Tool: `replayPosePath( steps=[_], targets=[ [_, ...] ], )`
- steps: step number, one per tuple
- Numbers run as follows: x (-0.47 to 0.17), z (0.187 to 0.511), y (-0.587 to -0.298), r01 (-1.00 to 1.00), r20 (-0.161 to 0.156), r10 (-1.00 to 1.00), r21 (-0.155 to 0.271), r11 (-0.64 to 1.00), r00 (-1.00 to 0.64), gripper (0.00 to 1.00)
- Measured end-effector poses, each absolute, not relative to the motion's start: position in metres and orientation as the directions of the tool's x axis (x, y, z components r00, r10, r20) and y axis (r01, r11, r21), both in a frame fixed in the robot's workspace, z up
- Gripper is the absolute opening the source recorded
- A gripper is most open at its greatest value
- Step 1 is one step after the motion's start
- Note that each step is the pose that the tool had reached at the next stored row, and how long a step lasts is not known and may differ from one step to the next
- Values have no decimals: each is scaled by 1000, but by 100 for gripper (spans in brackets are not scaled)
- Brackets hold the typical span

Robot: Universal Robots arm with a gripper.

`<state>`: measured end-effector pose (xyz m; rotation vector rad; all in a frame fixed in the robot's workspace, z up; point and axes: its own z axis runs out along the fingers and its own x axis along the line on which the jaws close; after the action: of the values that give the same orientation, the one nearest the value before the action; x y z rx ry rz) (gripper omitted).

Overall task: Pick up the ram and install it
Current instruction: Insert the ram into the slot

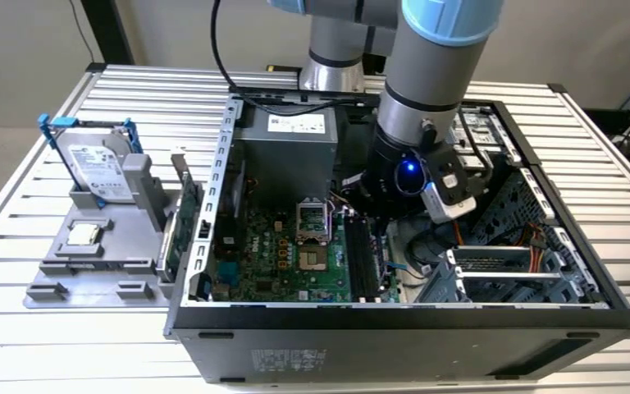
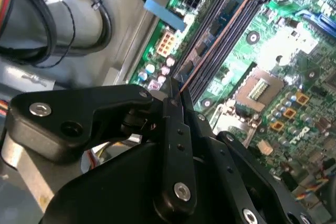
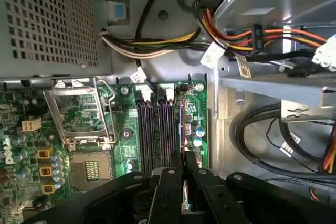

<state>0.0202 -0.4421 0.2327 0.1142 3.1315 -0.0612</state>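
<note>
I have the arm down inside the open PC case [image 1: 200, 246], wrist over the memory slots [image 1: 361, 258] just right of the CPU socket [image 1: 311, 222] in the exterior view. The tool [image 3: 182, 169] is closed on the ram [image 3: 181, 129]: in the first wrist view the two black fingers [image 3: 167, 192] pinch a thin edge-on board that runs out from between them along the slot bank. In the second wrist view the same stick [image 2: 220, 38] shows as a thin reddish-brown edge lying in line with the dark slots [image 2: 207, 30], so it looks lined up lengthwise with one of them. I cannot tell whether it is already bottomed in the slot or only resting at its mouth (the fingers hide the near end).

My judgement: this is the seating step, well past the pickup. To do it well I would keep the stick square to the motherboard [image 3: 31, 129], hold it parallel to the slot walls, and press straight down with even force so both ends go in together; any tilt risks jamming one end or bending the board. The cables [image 3: 268, 135] off to the side are apart from the tool.

On the worktop [image 1: 30, 345] left of the case, the grey fixture [image 1: 96, 263] holds the hard drive [image 1: 96, 168].
</note>
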Motion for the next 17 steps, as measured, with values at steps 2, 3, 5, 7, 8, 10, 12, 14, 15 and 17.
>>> replayPosePath(
  steps=[2,3,5,7,8,10,12,14,15,17],
  targets=[
    [19,233,-445,65,-9,65,-39,997,-998,0],
    [18,233,-445,63,-9,63,-39,997,-998,0],
    [13,232,-446,60,-9,60,-39,997,-998,0],
    [11,230,-446,58,-10,58,-39,998,-998,0],
    [11,229,-446,58,-10,58,-39,998,-998,0],
    [11,226,-446,58,-11,57,-39,998,-998,0],
    [11,224,-445,56,-11,56,-39,998,-998,0],
    [12,223,-445,54,-11,54,-39,998,-999,0],
    [12,223,-445,53,-11,53,-40,998,-999,0],
    [13,222,-445,51,-11,50,-39,998,-999,0]
  ],
)
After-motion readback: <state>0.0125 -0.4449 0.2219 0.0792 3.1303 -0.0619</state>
